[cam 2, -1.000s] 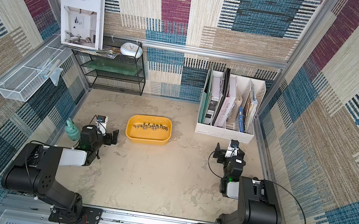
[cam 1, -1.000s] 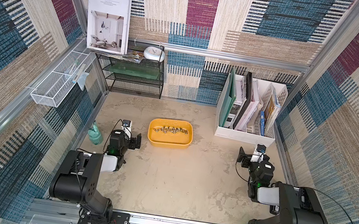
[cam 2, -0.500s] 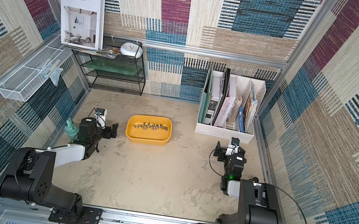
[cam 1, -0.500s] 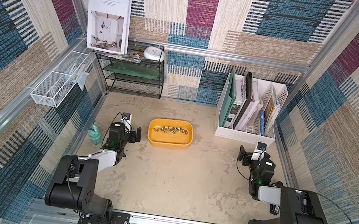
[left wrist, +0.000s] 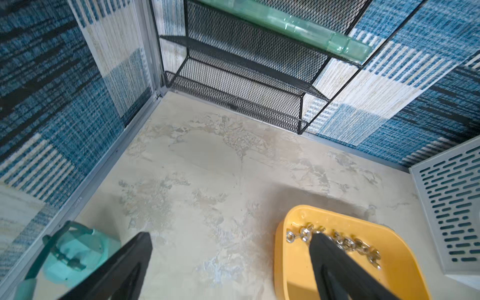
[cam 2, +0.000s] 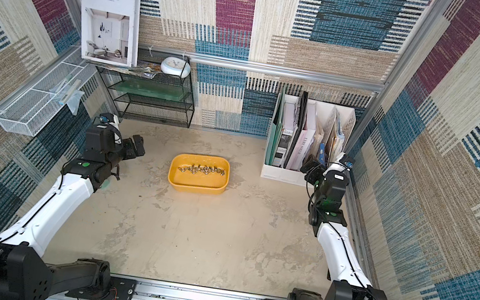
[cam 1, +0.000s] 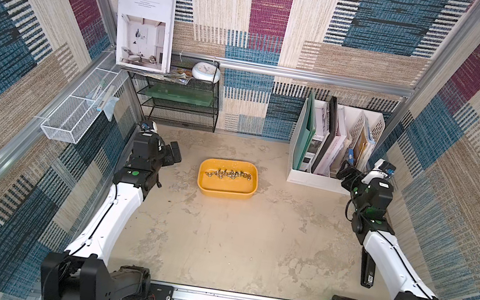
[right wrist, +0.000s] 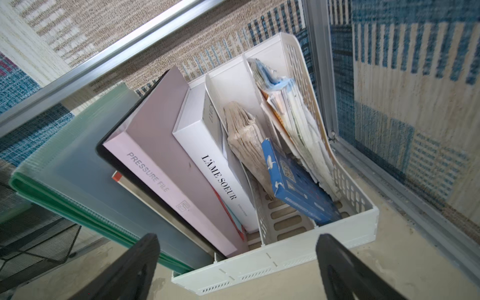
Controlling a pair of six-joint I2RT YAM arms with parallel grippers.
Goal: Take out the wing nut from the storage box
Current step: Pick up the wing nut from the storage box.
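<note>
The magazine (cam 1: 144, 23) titled "Inedia" leans beyond the left gripper (left wrist: 231, 240), whose jaws gape empty. Near its right side sits the yellow box (cam 1: 226, 191), with wing nuts (cam 1: 229, 174) inside. The right gripper (right wrist: 235, 241), also spread empty, faces a file organizer (right wrist: 285, 257) holding "PRESSURE FILE" and "LÂME SOEUR".

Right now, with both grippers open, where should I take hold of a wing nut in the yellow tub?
I'd pinch the end wing nut nearest the left gripper across its wings, coming straight down. The yellow tub's wall blocks a side approach, and the nuts lie in a crowded row, so the end one has most room. Wing tilt is too small to tell.
</note>
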